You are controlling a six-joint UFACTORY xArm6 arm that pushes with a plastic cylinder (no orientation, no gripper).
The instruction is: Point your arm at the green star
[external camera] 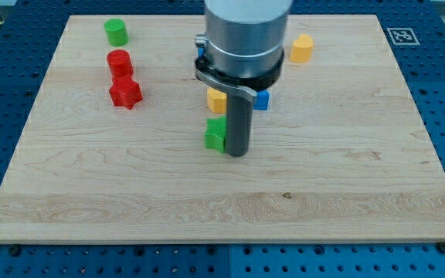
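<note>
The green star [215,133] lies near the middle of the wooden board [130,193], partly hidden on its right side by my rod. My tip [237,154] rests on the board right next to the star's right edge, seemingly touching it. The arm's grey body comes down from the view's top and hides the board behind it.
A green cylinder [116,32] sits at the top left, a red cylinder [119,62] and a red star [125,93] below it. A yellow block [216,100] and a blue block [262,100] peek out beside the rod. A yellow block [302,48] is at the top right.
</note>
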